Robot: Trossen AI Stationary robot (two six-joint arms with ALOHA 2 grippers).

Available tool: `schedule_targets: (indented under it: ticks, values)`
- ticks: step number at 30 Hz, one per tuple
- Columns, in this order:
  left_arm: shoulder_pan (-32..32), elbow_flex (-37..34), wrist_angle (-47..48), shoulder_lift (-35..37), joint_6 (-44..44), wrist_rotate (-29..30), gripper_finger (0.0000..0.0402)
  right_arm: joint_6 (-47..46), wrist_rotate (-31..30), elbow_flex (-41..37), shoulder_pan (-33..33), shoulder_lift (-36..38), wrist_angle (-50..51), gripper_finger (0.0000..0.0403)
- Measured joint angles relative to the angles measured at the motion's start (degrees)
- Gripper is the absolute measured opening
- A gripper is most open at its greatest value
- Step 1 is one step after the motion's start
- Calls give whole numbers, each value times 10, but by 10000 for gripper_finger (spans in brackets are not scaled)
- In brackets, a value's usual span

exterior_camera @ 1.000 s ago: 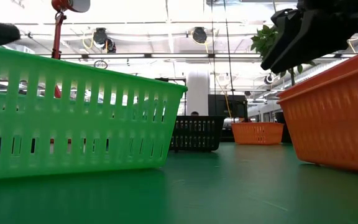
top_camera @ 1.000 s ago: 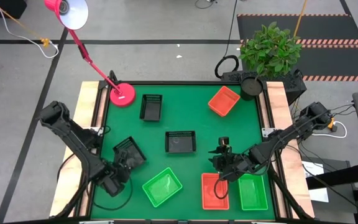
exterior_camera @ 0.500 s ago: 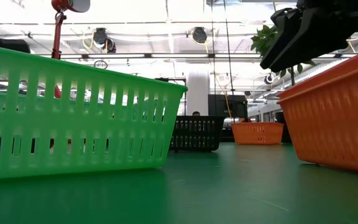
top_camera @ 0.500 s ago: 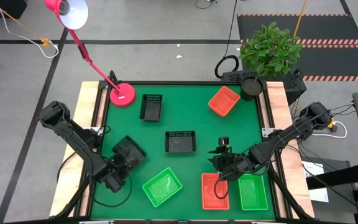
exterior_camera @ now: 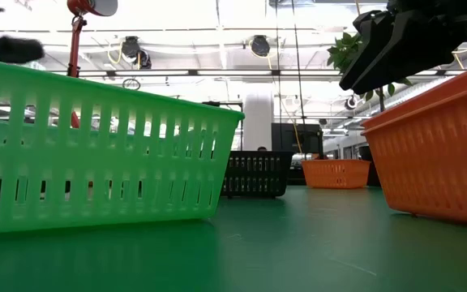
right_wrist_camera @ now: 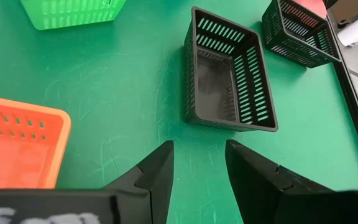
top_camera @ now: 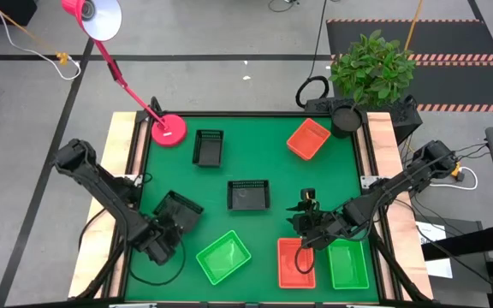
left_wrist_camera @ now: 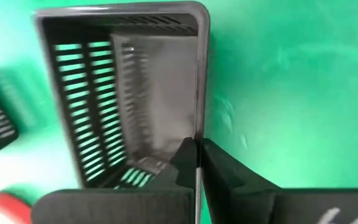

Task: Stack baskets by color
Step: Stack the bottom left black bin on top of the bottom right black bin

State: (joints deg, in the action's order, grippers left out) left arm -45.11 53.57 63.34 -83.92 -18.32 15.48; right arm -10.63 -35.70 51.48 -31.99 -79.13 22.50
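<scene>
My left gripper [top_camera: 163,233] is shut on a black basket [top_camera: 178,210] near the table's left edge. Two more black baskets stand at the table's middle [top_camera: 248,195] and far left [top_camera: 208,147]. Flat on the table sit the red-orange baskets, one far right [top_camera: 308,139] and one near [top_camera: 296,261], and the green baskets [top_camera: 223,257] [top_camera: 349,263]. My right gripper [right_wrist_camera: 197,162] hangs open above the near red-orange basket, holding nothing. My left gripper grips the black basket's long side wall at its rim [left_wrist_camera: 197,134], near one end. One finger [left_wrist_camera: 184,163] is inside the basket and the other [left_wrist_camera: 221,169] outside. The fingers come steeply from above. Whether the basket is clear of the table, I cannot tell.
A pink lamp base [top_camera: 169,130] stands at the far left corner, its arm reaching up and left. A potted plant [top_camera: 371,68] stands beyond the far right corner. Bare green mat [top_camera: 255,154] lies in the far middle of the table.
My left gripper has shut on the black basket's wall. The basket has turned a little where it sits. My right arm has kept still.
</scene>
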Motion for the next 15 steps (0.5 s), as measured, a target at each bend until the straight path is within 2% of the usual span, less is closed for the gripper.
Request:
schedule_targets:
  ticks: [7, 15]
  values:
    - [46, 122, 89, 0, -63, 46, 6, 0, 0, 0, 0, 6, 0, 141]
    - [124, 250, 97, -5, -8, 113, 5, -8, -1, 0, -4, 52, 6, 141]
